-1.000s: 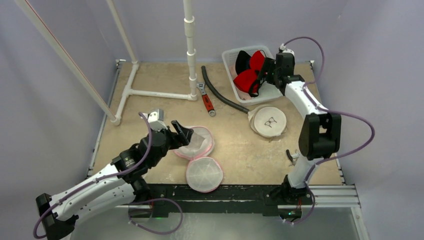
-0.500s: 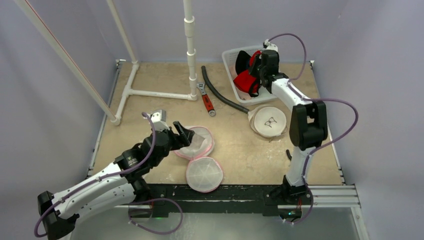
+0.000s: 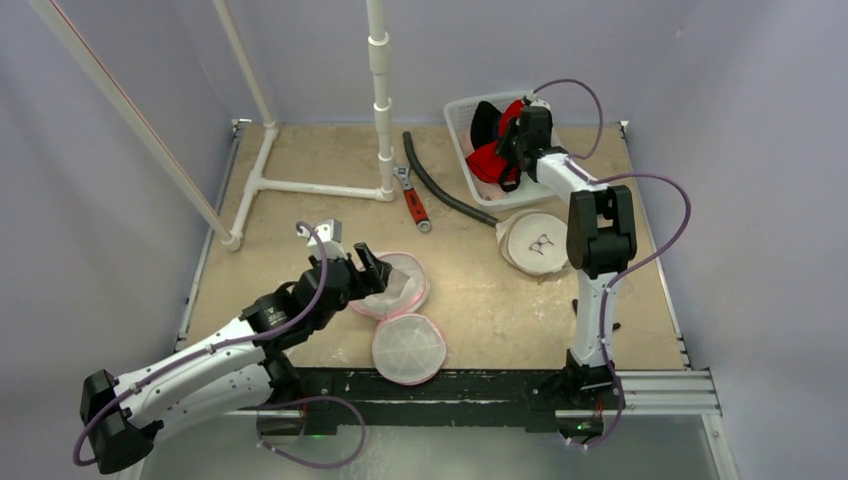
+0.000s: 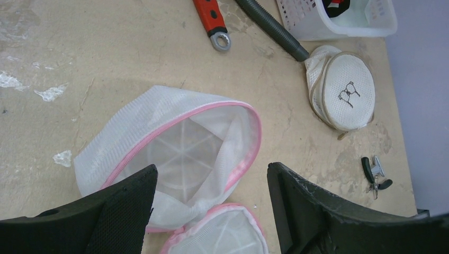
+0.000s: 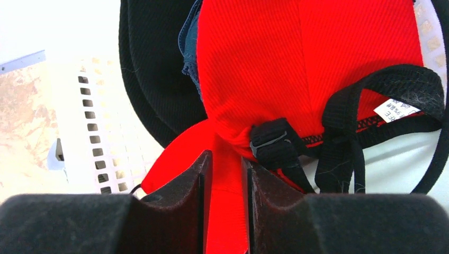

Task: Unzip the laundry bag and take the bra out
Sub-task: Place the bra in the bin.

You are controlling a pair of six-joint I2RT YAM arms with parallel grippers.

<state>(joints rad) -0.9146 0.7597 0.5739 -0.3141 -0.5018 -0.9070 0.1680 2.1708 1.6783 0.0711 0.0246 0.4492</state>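
The pink-trimmed mesh laundry bag [image 3: 395, 285] [image 4: 174, 143] lies unzipped on the table, its two round halves spread apart and nothing showing inside. My left gripper [image 3: 368, 262] [image 4: 212, 169] hovers just over the bag's open mouth, jaws wide apart and holding nothing. At the back right, a red bra [image 3: 490, 158] [image 5: 296, 58] rests in a white basket [image 3: 462, 110] on top of a black garment [image 5: 153, 79]. My right gripper [image 3: 515, 140] [image 5: 226, 156] reaches into the basket, partly open over the red bra.
A second round mesh bag [image 3: 540, 243] [image 4: 344, 90] with a glasses logo sits in front of the basket. A red-handled wrench [image 3: 412, 200], a black hose [image 3: 440, 185] and a white pipe frame [image 3: 300, 185] lie further back. A small clip [image 4: 376, 172] lies near the right arm.
My right gripper has moved left over the basket and partly closed above the red bra. The left arm has crept slightly forward over the bag, still open.
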